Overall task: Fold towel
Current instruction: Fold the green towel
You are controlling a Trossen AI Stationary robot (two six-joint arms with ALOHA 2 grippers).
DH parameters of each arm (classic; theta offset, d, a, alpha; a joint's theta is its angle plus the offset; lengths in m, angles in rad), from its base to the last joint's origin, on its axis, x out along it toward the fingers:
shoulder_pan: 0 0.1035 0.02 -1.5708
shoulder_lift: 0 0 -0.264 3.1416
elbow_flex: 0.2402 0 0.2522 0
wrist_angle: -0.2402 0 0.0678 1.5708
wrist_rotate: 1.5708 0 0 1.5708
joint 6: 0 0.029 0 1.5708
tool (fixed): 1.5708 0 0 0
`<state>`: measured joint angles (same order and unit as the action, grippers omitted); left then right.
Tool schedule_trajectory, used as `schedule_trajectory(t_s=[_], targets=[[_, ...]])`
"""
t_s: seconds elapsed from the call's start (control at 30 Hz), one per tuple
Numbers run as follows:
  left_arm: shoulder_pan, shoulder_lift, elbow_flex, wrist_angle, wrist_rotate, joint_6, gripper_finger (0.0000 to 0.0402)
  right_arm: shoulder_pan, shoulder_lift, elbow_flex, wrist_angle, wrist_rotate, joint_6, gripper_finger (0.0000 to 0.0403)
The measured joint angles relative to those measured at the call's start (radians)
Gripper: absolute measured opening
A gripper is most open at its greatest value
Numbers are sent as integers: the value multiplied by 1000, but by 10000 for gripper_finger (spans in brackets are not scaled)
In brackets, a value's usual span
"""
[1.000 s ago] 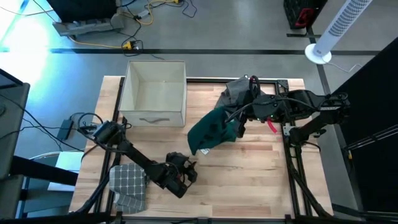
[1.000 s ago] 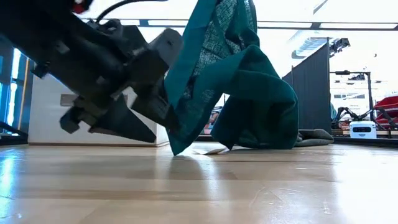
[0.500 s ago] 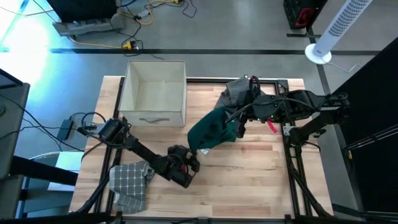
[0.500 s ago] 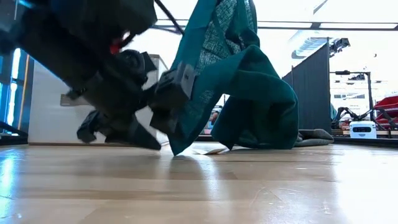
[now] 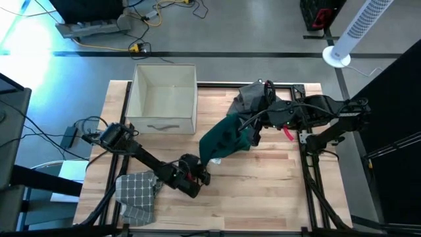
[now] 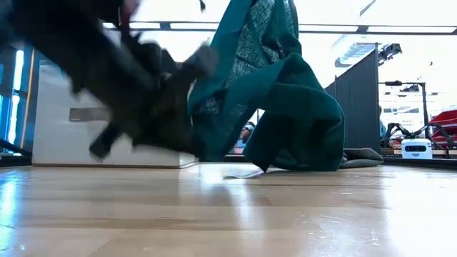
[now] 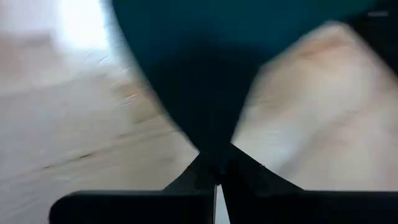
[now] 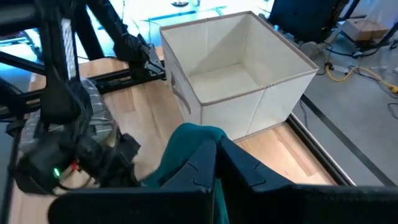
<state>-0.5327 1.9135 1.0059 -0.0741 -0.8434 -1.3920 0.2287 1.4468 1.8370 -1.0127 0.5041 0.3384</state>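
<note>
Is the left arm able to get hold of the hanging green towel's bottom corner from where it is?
Probably yes: the left gripper sits right at the green towel's lowest corner, nothing between them.

My right gripper (image 8: pixel 216 163) is pinched tight on the teal towel (image 8: pixel 186 146). Beyond it stands an open cream fabric box (image 8: pixel 239 71) on the wooden table (image 8: pixel 146 115), my left arm (image 8: pixel 68 146) nearby.
</note>
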Motion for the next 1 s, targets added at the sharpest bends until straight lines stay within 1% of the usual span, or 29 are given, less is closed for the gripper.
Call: schedule_trajectory(t_s=[0.13,0.3,0.43,0.53,0.63,0.73,0.87,1.0], targets=[[-36,-167,1,-130,57,134,1,1,-45,0,-20,-18,3,0],[-70,-437,1,-303,100,262,0,6,-113,0,-107,-71,27,0],[-75,-637,2,-319,200,399,0,19,-161,0,-129,-148,23,0],[-78,-742,20,-319,253,468,0,41,-199,0,-91,-198,18,0],[-92,-814,71,-317,280,569,0,80,-241,0,-41,-233,0,0],[-110,-847,141,-316,286,665,0,131,-279,0,12,-269,-7,0],[-131,-846,243,-310,301,769,0,200,-313,0,74,-292,-7,0],[-152,-823,318,-260,362,850,0,286,-315,1,132,-317,-25,0]])
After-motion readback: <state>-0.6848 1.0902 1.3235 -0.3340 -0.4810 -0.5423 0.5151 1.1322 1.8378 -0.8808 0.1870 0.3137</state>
